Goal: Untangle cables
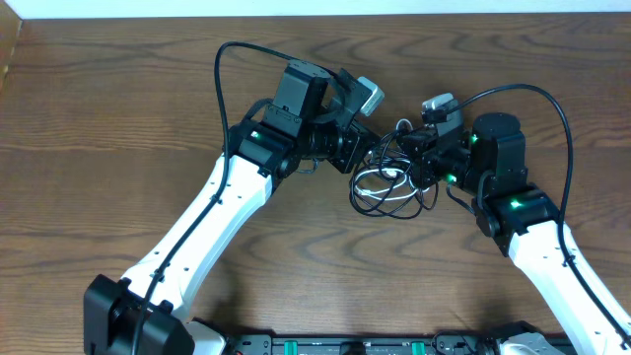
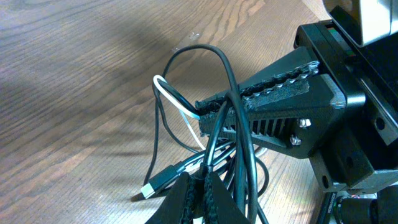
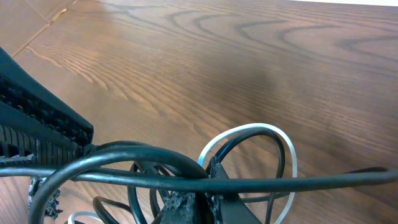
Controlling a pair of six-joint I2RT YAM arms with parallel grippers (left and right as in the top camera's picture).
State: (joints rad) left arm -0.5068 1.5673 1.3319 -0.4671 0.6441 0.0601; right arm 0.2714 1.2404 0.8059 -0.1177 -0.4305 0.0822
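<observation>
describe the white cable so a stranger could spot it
On the wooden table, look at the cable tangle between the left gripper and right gripper. The white cable loops through it, the only pale cord among black cables.

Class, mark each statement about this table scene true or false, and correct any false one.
1. The white cable lies stretched out straight. False: it curls in loops.
2. Both arms' jaws are shut on the cables. True.
3. The table has a wood-grain top. True.
4. The black cables lie well apart from the white one. False: they are tangled together with it.
</observation>
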